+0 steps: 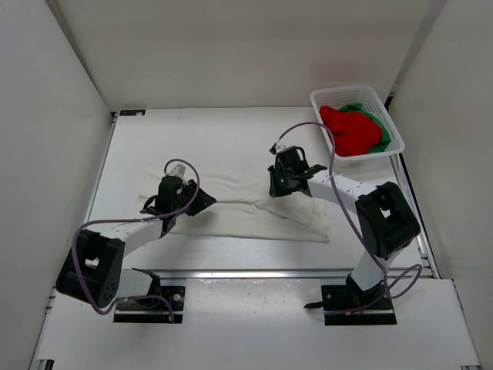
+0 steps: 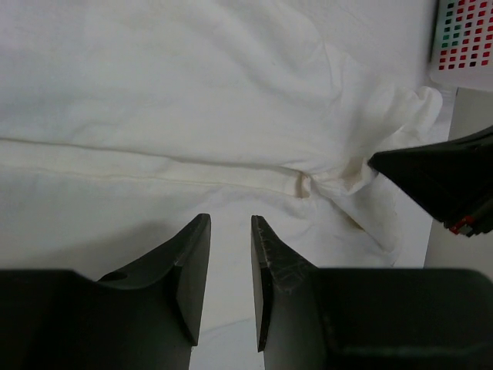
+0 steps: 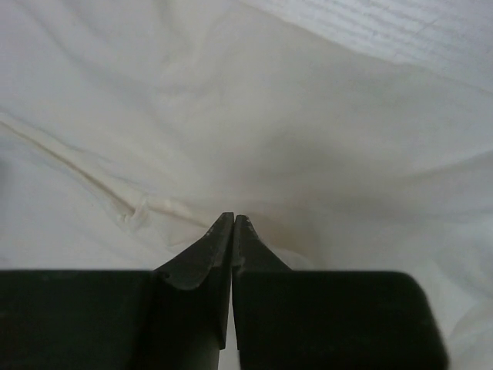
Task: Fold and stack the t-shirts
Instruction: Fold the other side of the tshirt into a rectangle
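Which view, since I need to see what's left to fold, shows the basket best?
Top external: the whole basket sits far right, holding the red t-shirt and green t-shirt. The left wrist catches only a lattice corner with red and green behind it; the right wrist shows none of it.

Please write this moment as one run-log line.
white t-shirt: spread on table | left gripper: jaws open over it | right gripper: jaws shut, seemingly pinching it | red t-shirt, green t-shirt: in basket

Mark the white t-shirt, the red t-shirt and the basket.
white t-shirt (image 1: 239, 210): top external view, middle of the spread cloth.
red t-shirt (image 1: 350, 129): top external view, centre of the bunched heap.
basket (image 1: 343, 89): top external view, far rim.
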